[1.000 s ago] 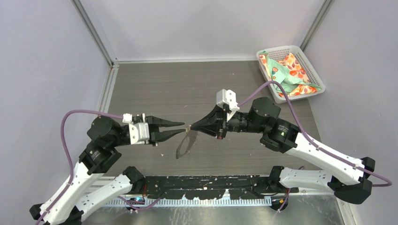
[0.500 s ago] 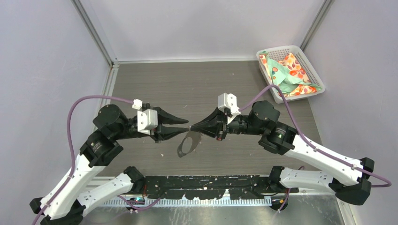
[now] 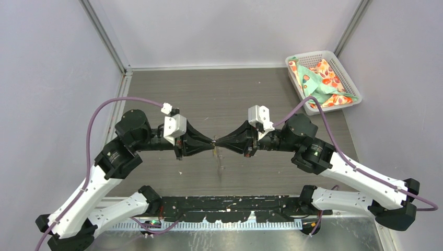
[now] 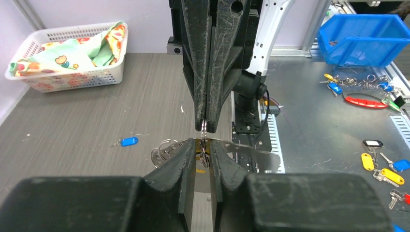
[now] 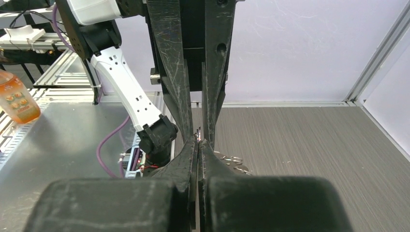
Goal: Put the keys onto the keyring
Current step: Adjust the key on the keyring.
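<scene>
The top external view looks steeply down from above and behind, taking in the wooden board but only the edge of the metal part, with the basket (image 3: 311, 54) at 2 o'clock. Each wrist view sits low and close behind its own fingers. The left claw (image 4: 203, 147) faces the right claw (image 4: 205, 126), and the right wrist view looks back the opposite way. All three share the mid-bench spot where the tips meet.

Right tool (image 4: 204, 126) pinching keyring (image 4: 205, 134), left tool (image 4: 203, 146) slightly parted, blue key (image 4: 128, 141) beyond
</scene>
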Robot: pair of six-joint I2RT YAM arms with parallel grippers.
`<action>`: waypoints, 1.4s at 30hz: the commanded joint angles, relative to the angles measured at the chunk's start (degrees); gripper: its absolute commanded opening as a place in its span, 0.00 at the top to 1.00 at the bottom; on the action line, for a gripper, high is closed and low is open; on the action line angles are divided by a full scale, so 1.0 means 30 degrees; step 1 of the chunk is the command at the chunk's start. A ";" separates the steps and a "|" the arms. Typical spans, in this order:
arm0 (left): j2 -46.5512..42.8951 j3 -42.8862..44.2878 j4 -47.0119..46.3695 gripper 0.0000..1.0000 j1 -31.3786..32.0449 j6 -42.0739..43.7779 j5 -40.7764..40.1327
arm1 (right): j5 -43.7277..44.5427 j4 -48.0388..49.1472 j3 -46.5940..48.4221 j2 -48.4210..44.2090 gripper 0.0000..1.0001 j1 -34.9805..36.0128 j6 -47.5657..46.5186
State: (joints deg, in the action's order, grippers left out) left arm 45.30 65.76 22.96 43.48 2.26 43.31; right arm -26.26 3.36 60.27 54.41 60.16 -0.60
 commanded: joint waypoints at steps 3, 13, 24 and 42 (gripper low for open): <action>0.0115 0.0317 -0.1540 0.88 -0.0051 -0.1608 0.0479 | -0.0531 0.1552 0.0342 0.0015 0.99 0.0029 -0.0239; -0.0522 -0.0129 -0.1345 1.00 -0.0109 -0.1072 0.0010 | 0.0114 0.0481 0.0399 -0.0283 0.84 -0.0009 0.0170; 0.0175 0.0788 0.2682 1.00 -0.0110 0.3319 0.1515 | -0.1486 -1.3954 0.9853 0.3833 0.53 -0.0334 -0.2009; 0.1188 0.1819 0.4128 1.00 -0.0110 0.4698 0.1751 | -0.2592 -2.2027 1.7595 0.9486 0.73 -0.0341 -0.4664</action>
State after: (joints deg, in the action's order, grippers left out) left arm 49.39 69.32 36.01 43.38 15.49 47.66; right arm -32.93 -61.41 109.73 83.77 59.22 -13.63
